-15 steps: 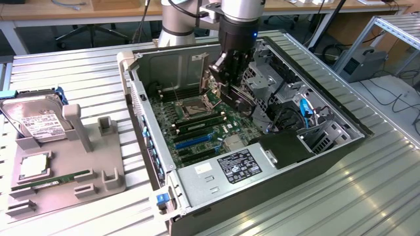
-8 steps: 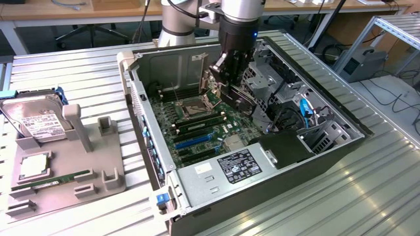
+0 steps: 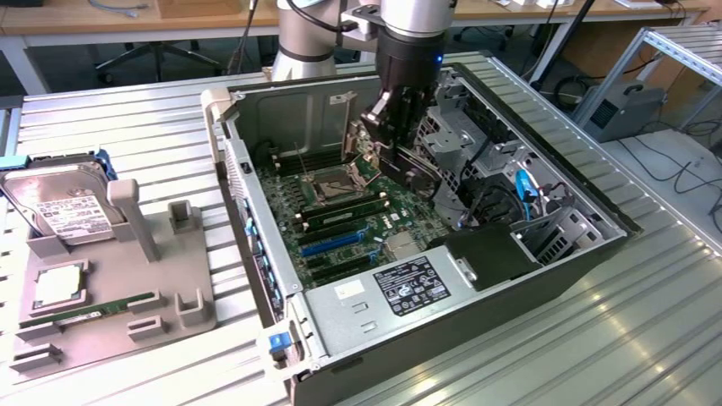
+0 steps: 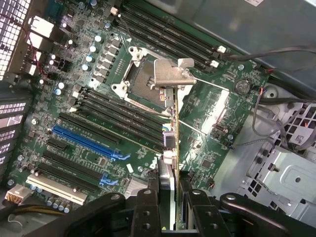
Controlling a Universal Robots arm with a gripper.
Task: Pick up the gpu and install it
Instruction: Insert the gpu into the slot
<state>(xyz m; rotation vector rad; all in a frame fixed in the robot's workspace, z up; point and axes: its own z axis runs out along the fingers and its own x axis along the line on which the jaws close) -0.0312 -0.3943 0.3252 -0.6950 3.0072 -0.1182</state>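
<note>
Arm (image 3: 412, 21) vertical, pincer (image 4: 173, 205) w/ gpu (image 4: 173, 74) over mobo (image 4: 210, 148)

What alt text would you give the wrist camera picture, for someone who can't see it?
The gripper holds the gpu edge-on, its silvery bracket leading, above a green motherboard. A processor socket and blue expansion slots sit on the board.

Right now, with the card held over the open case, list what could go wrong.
1. The end effector holds the gpu edge-on, seemingly over the CPU socket rather than the blue expansion slot; lowering here could strike the socket.
2. The grip is on a thin card, so it may tilt and miss a slot.
3. Loose black cables lie beside the board and could snag the arm.
</note>
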